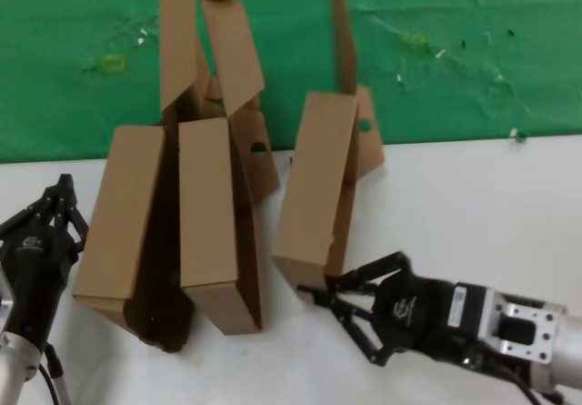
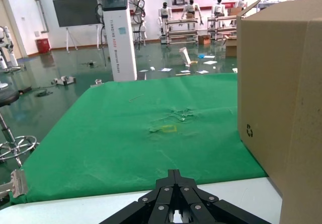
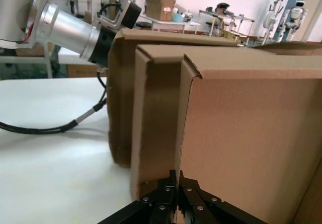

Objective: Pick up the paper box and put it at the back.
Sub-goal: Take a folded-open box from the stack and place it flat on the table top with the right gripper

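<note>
White desk (image 1: 473, 205) fills the lower half of the head view, with a wrinkled green cloth backdrop (image 1: 455, 50) across the upper half, the two meeting along the back (image 1: 473, 138) of the desk. Just right of centre lies the paper box (image 1: 314, 187), a flat, shallow brown corrugated-cardboard mailer with its lid raised against the cloth and a small round hole in a side flap. Its near corner sits low in the frame, right at the tips of the right gripper (image 1: 320, 293), which reaches in from the lower right. That gripper's jaws are drawn together to a point touching the box's near edge; in the right wrist view the fingertips (image 3: 173, 181) meet against the cardboard wall (image 3: 241, 133), pinching its lower rim. Left of the paper box, two other brown cardboard boxes (image 1: 164, 223) stand side by side with tall open flaps at the upper centre. At the lower left edge, the left gripper (image 1: 62, 187) waits beside the leftmost box, apart from it, its jaws closed to a tip with nothing held.
</note>
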`<state>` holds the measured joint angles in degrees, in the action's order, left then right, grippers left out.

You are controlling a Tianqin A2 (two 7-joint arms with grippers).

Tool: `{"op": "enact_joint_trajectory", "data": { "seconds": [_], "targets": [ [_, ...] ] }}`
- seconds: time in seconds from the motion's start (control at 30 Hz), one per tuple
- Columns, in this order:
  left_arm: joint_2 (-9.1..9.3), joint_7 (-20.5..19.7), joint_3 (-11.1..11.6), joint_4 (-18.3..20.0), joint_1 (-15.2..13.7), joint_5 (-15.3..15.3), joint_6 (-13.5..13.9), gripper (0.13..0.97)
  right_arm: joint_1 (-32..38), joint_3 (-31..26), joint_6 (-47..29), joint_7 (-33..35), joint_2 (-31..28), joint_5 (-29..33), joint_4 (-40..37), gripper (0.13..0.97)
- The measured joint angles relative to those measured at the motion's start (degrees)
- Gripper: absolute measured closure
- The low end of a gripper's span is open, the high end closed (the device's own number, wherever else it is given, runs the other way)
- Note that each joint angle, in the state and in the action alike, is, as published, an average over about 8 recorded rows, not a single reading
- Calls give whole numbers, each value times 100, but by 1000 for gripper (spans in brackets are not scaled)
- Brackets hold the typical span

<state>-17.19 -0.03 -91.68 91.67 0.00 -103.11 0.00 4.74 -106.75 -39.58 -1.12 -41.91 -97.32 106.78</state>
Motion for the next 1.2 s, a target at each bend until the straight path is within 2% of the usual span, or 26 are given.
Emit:
{"op": "enact_joint_trajectory", "data": {
  "seconds": [0.3, 0.57, 0.87, 1.2],
  "targets": [
    [0, 1, 0, 0, 0, 0, 0, 954, -137, 422, 234, -1292, -685, 962, 921, 945],
    [0, 1, 0, 0, 0, 0, 0, 954, 416, 802, -120, -2278, -907, 2263, 1107, 945],
    [0, 1, 0, 0, 0, -1, 0, 954, 1467, 665, -1581, -3266, -716, 4303, 1121, 945],
    [0, 1, 0, 0, 0, -1, 0, 954, 2832, -243, -3575, -3717, 227, 6668, 913, 946]
  ]
}}
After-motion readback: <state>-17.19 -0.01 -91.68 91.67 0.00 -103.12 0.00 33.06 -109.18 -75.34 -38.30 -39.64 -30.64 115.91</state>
